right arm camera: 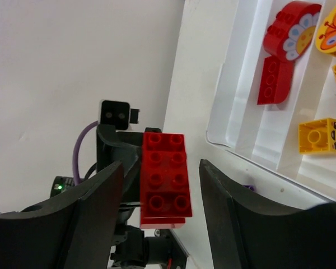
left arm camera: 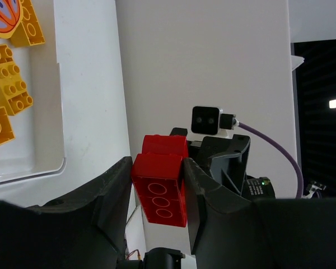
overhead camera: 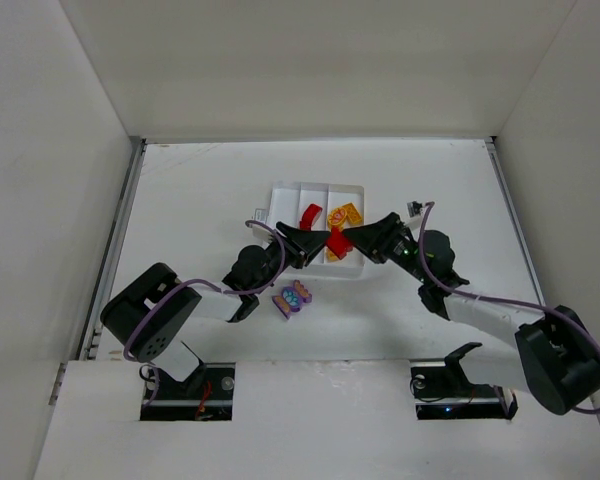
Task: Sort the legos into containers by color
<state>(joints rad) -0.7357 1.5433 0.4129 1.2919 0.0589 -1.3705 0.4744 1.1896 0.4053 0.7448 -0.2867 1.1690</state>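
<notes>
The left jaws are clamped on a red brick [left arm camera: 158, 190], one finger [left arm camera: 109, 202] pressed flat against each long side. In the left wrist view the brick's hollow underside faces the lens. The right jaws stand spread wide to either side of the same brick, with a clear gap between it and each finger [right arm camera: 235, 207]. In the right wrist view the brick's studded top faces that camera. From above, the two arms meet tip to tip, with the brick between them over the near end of the tray [overhead camera: 285, 193]. The right-hand compartment lies beneath it. In the tray's middle compartment lie a red arch [right arm camera: 291, 31] printed with a flower and a plain red brick [right arm camera: 271, 81], the two touching end to end. The compartment to their right holds yellow legos [overhead camera: 345, 213]: a butterfly-printed piece [right arm camera: 335, 28] at the far end and a small cube [right arm camera: 320, 136] with a face on one side nearer the arms, with more studded yellow bricks [left arm camera: 8, 78] showing in the left wrist view. On the tabletop [overhead camera: 180, 220], just near of the tray and close beside the left arm [overhead camera: 250, 270], lies a purple lego [overhead camera: 291, 297] with a printed face turned up.
</notes>
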